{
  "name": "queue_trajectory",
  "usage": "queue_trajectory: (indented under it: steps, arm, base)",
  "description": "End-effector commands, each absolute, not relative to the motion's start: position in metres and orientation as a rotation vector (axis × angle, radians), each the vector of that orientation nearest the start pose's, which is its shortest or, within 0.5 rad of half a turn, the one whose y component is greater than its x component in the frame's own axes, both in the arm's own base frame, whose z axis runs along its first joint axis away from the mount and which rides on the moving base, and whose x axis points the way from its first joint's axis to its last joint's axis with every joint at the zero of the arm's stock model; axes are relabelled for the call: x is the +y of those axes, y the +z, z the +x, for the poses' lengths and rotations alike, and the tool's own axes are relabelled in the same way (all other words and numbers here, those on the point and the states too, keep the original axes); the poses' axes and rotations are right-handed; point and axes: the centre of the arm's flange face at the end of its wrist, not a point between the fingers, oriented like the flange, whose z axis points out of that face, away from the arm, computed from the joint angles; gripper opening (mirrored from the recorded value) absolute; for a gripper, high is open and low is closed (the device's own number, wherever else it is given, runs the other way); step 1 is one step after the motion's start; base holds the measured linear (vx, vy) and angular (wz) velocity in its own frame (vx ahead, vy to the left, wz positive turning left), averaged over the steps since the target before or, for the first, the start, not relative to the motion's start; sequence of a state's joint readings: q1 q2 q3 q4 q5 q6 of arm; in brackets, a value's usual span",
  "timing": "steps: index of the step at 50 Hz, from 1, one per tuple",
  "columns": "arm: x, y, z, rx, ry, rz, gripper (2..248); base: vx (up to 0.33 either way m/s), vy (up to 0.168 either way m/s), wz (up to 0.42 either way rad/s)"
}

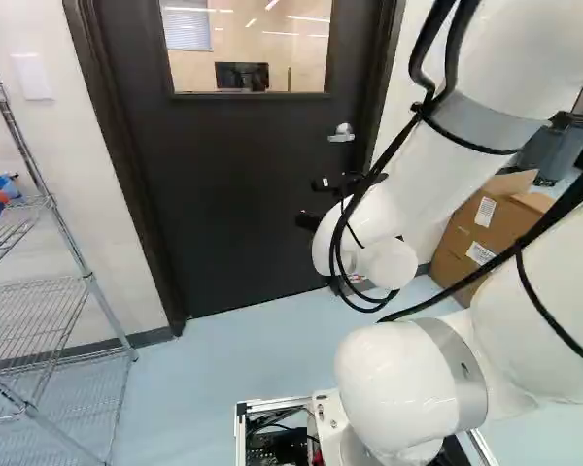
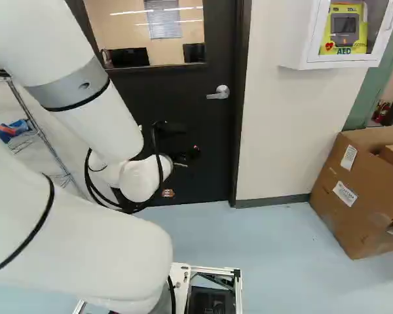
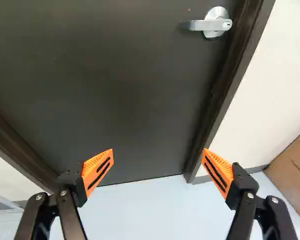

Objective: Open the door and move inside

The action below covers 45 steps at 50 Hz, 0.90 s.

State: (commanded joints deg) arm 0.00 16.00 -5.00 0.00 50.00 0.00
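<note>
The dark door (image 1: 243, 175) stands closed in its frame, with a window in its upper part. Its silver lever handle (image 2: 219, 93) sits near the door's right edge in the right base view. My gripper (image 1: 316, 202) is in front of the door, lower than the handle. In the wrist view the gripper (image 3: 158, 155) has its orange-padded fingers spread wide, holding nothing. The handle (image 3: 212, 23) shows there well ahead of the fingers, off to the side near the door frame, apart from both.
A wire shelf rack (image 1: 39, 291) stands left of the door. On the right, cardboard boxes (image 2: 357, 196) rest on the floor by the wall. A white AED cabinet (image 2: 337, 62) hangs above them. Pale blue floor (image 2: 275, 242) lies before the door.
</note>
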Motion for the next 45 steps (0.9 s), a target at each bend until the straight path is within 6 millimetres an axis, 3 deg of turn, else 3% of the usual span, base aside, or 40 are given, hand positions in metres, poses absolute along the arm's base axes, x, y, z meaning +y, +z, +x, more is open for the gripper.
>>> queue_trajectory:
  steps: [45]
  arm:
    - [0.0000,0.3656,0.2703,0.000,-1.824,-2.558,247]
  base:
    - [0.120,-0.001,-0.012]
